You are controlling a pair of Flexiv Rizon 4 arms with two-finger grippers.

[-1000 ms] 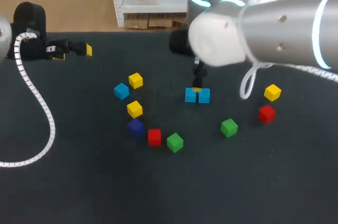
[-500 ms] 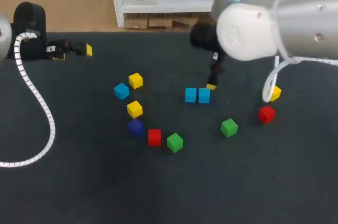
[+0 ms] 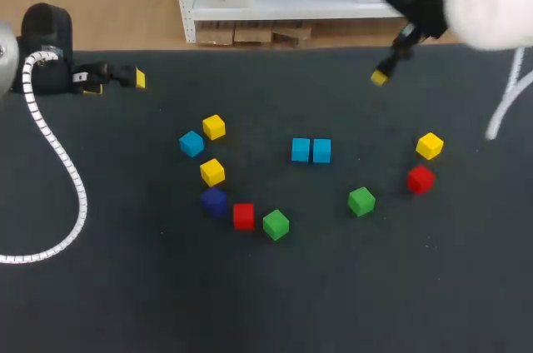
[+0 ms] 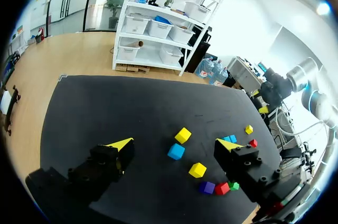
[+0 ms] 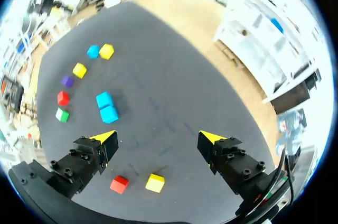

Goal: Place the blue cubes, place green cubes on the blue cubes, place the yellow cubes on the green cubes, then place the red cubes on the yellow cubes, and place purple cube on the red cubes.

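Two blue cubes (image 3: 311,151) (image 5: 106,106) sit side by side mid-table, and a third blue cube (image 3: 191,143) (image 4: 176,151) lies to their left. Green cubes (image 3: 276,224) (image 3: 361,201), yellow cubes (image 3: 214,126) (image 3: 212,171) (image 3: 430,146), red cubes (image 3: 243,216) (image 3: 420,179) and one purple cube (image 3: 213,201) lie scattered singly around them. My right gripper (image 3: 381,77) (image 5: 158,137) hangs open and empty high over the table's far right, well clear of the blue pair. My left gripper (image 3: 117,83) (image 4: 174,144) is open and empty at the far left edge.
A white ribbed cable (image 3: 58,161) from my left arm loops over the table's left side. The dark table top (image 3: 333,303) is bare along its near edge.
My right gripper has left the blue pair, rising and pulling back to the far right. The two blue cubes stay side by side. The left arm has not moved.
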